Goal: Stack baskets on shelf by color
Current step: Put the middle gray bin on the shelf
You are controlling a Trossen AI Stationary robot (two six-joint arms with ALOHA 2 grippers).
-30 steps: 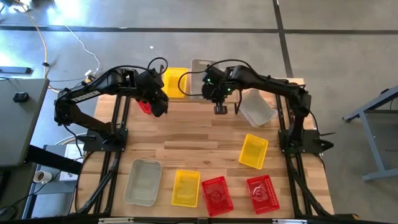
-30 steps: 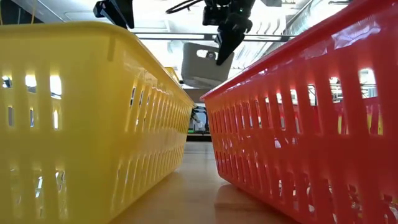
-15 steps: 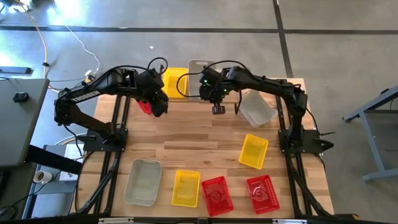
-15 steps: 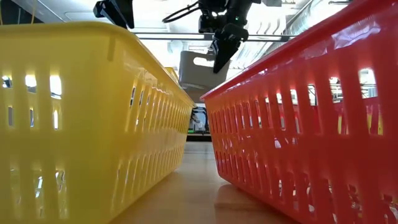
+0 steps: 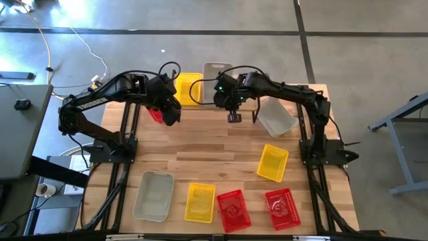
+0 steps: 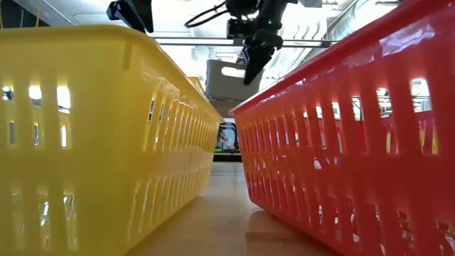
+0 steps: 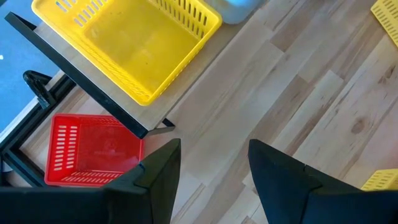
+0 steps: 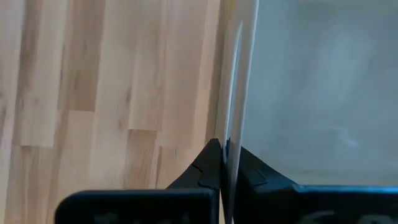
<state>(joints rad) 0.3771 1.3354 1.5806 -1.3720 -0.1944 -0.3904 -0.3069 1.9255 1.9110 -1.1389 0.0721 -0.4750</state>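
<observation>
My right gripper (image 5: 232, 102) is shut on a translucent grey-white basket (image 5: 215, 75) at the far edge, right of a yellow basket (image 5: 187, 88) that sits by its base on the shelf (image 7: 158, 113). In the low view the grey-white basket (image 6: 226, 80) hangs tilted under the gripper (image 6: 250, 67). My left gripper (image 5: 171, 114) hovers open and empty in front of the shelf, beside a red basket (image 7: 93, 149) that lies on the table under it. My right gripper pinches the grey-white basket's thin side wall at its rim (image 8: 231, 134), one finger inside the basket and one outside. The fingers come from above, pointing down. The basket hangs tilted below them; whether its base touches the shelf I cannot tell.
Another grey-white basket (image 5: 277, 117) lies at the right. A yellow basket (image 5: 273, 163) sits mid-right. Along the near edge lie a grey-white (image 5: 154, 195), a yellow (image 5: 199, 202) and two red baskets (image 5: 233, 210), (image 5: 282, 209). Bare wood lies in the table's middle.
My right gripper has carried the grey-white basket a little toward the table's left, closer to the yellow basket on the shelf, and has then nearly stopped. It stays shut on the wall.
</observation>
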